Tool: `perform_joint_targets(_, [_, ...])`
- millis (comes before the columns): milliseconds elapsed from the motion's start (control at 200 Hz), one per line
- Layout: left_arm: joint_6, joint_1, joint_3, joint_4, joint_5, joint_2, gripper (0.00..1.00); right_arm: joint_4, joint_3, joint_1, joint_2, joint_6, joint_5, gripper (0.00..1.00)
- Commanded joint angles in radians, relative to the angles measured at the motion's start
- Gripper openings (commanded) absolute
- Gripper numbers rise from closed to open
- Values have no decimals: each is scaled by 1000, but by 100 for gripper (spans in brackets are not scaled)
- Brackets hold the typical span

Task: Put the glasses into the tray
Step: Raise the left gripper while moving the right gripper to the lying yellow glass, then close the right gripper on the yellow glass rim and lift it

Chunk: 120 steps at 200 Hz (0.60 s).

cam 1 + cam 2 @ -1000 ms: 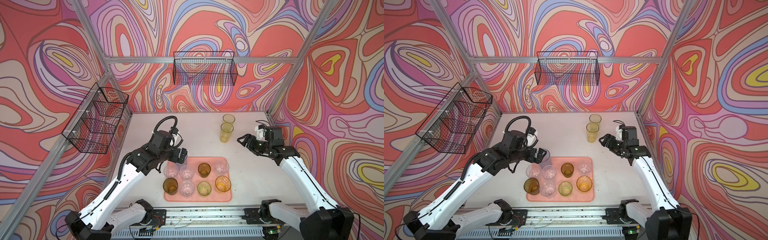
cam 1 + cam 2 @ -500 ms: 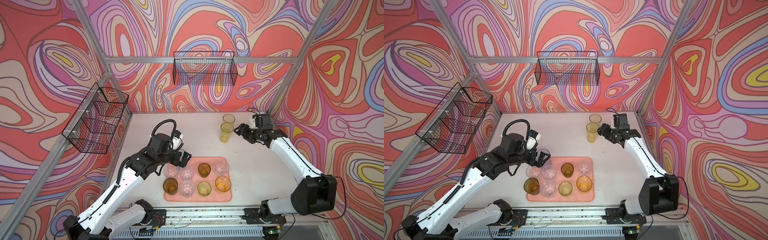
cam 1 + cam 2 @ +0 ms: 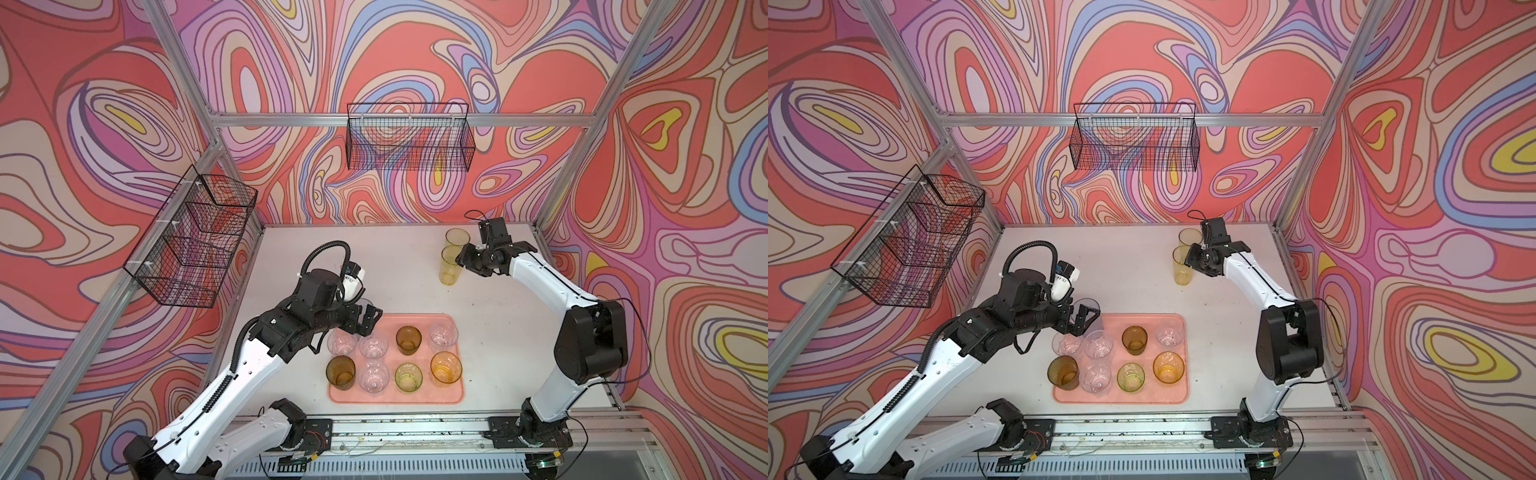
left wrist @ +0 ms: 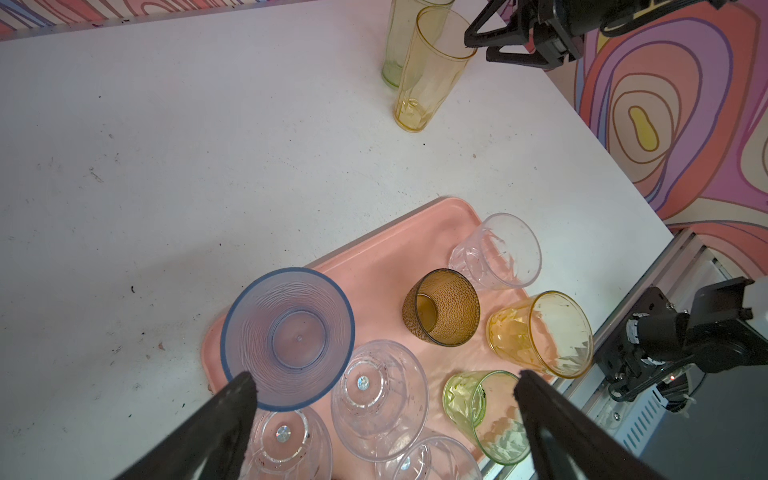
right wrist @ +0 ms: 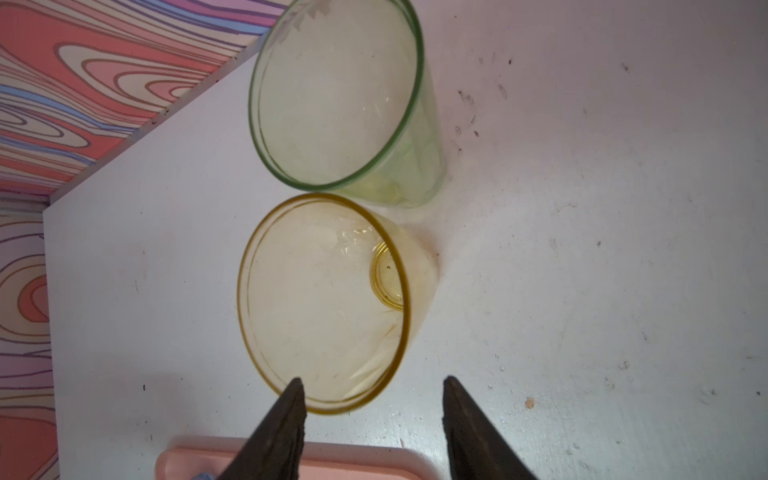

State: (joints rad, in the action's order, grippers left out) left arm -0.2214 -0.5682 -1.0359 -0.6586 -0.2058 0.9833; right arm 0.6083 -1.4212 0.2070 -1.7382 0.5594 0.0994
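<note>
The salmon-pink tray [image 3: 415,395] [image 3: 1121,397] lies at the front middle and holds several short glasses: clear ones [image 3: 373,345], brown [image 3: 408,340], orange [image 3: 445,368] and green [image 3: 408,376]. A tall pale blue glass [image 4: 286,336] stands upright on the tray's far-left corner. My left gripper [image 3: 368,318] [image 4: 384,384] hovers open just above it, one fingertip [image 4: 243,388] at its rim. Two tall glasses stand at the back right, a yellow one [image 3: 449,266] [image 5: 324,299] and a greenish one [image 3: 457,239] [image 5: 345,104]. My right gripper [image 3: 461,259] [image 5: 374,388] is open at the yellow rim.
Black wire baskets hang on the left wall [image 3: 195,237] and on the back wall [image 3: 409,139]. The white table [image 3: 374,257] runs bare between the tray and the tall glasses. The right wall stands close behind the right arm [image 3: 540,274].
My right gripper has swung back and left up to the yellow glass, and its jaws have narrowed. The left gripper has drifted slightly rightward over the tray's corner, still wide open.
</note>
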Motion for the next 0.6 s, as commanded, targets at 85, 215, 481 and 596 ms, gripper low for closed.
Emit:
perform_joint_targets(85, [-3, 6, 5, 15, 7, 3, 100, 12, -33, 4, -27, -4, -59, 41])
perform_joint_targets(215, [-1, 7, 2, 12, 7, 10, 100, 6, -41, 3, -65, -4, -58, 32])
perform_joint_targets(481, [2, 7, 2, 10, 16, 15, 100, 25, -59, 3, -84, -9, -67, 22])
perform_joint_targets(596, [-6, 7, -7, 1, 15, 20, 100, 44, -61, 5, -81, -12, -67, 18])
